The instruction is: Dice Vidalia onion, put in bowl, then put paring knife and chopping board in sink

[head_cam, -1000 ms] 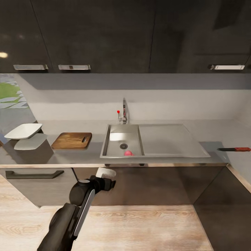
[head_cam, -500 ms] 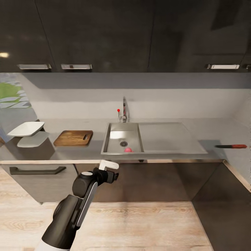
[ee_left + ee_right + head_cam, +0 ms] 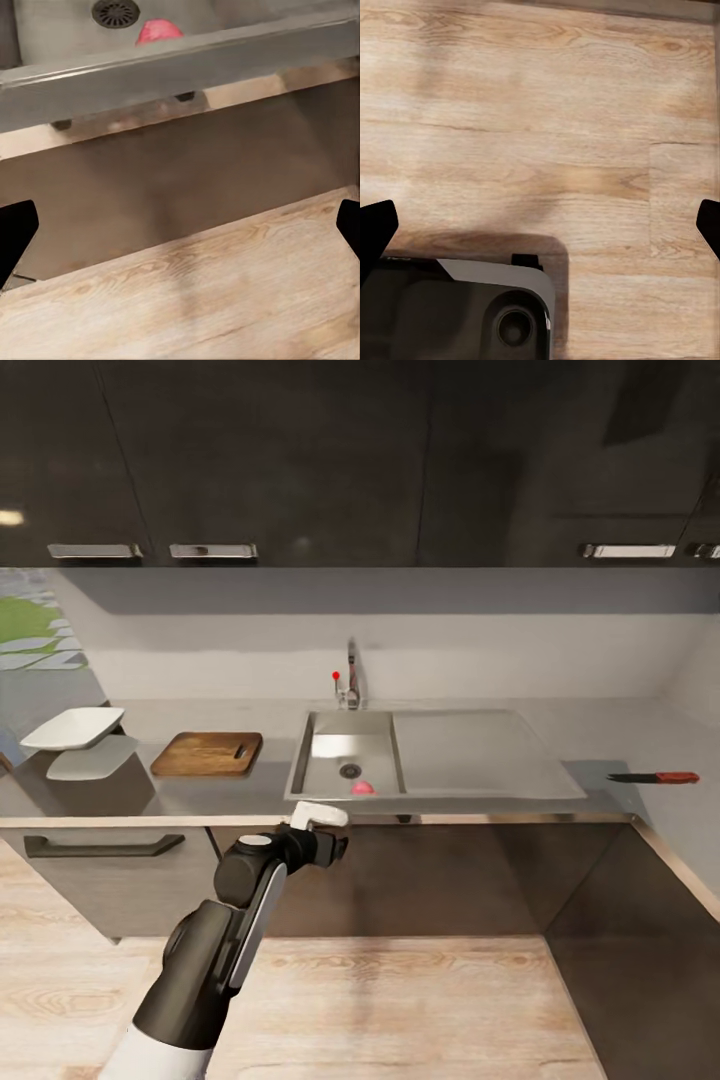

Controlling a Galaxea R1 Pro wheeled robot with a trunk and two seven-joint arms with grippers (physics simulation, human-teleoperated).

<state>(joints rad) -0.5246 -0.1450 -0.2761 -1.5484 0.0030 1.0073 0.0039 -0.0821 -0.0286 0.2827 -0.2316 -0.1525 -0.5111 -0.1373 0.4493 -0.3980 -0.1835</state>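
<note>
Our left arm (image 3: 215, 950), a dark, rounded limb with a pale stripe down its forearm, reaches up and forward from the near left. Its black wrist joint (image 3: 248, 868) bends toward the right, and the white-tipped left gripper (image 3: 318, 818) sits at the far end of it. In the left wrist view, its two black fingertips (image 3: 15, 232) stand wide apart at either edge. The right gripper's black fingertips (image 3: 375, 229) are likewise spread wide, pointing down above our own dark grey, white-rimmed base (image 3: 457, 315).
</note>
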